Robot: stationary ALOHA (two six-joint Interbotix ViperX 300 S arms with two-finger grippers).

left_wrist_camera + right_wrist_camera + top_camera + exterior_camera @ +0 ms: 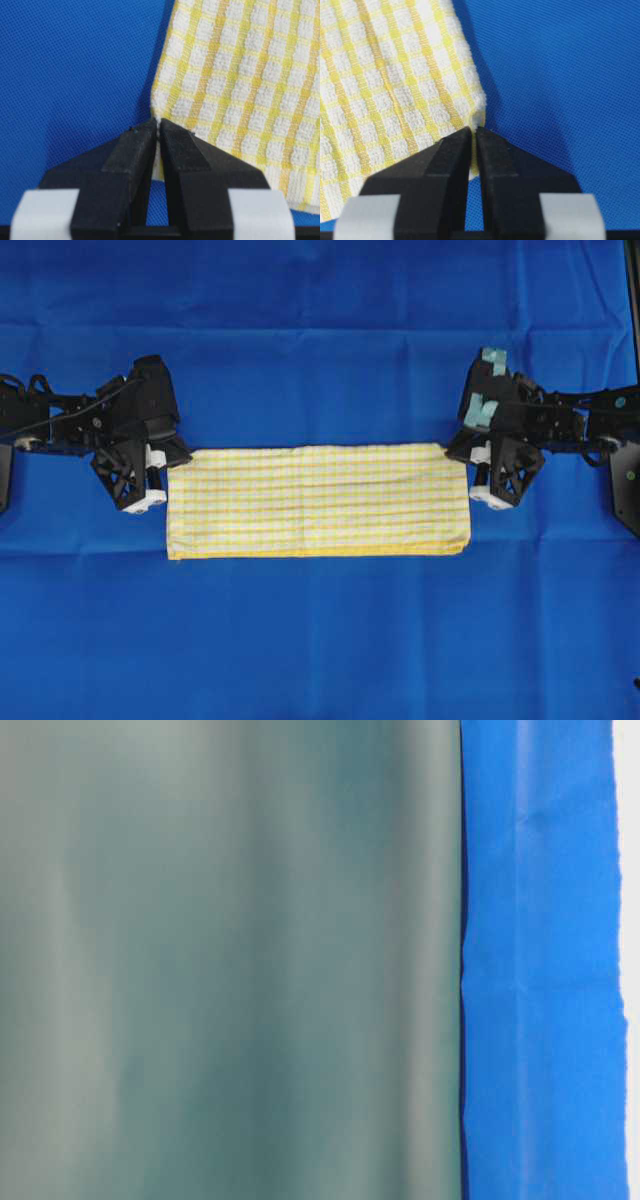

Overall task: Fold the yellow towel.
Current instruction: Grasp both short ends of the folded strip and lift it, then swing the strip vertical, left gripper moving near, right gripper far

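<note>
The yellow towel [318, 500] lies flat on the blue sheet as a long, narrow checked rectangle running left to right. At its left short end my left gripper [168, 478] is shut on the towel; the left wrist view shows the towel [240, 75] with its edge pinched between the black tips of the gripper [158, 122]. At the right short end my right gripper [470, 478] is shut on the towel in the same way. In the right wrist view the towel [385, 85] has its corner edge caught between the tips of the gripper [473, 129].
A large plain blue sheet [320, 640] covers the whole table under the towel and arms. The table-level view is mostly filled by a blurred grey-green surface [230, 960], with a strip of blue sheet [540, 960] at the right.
</note>
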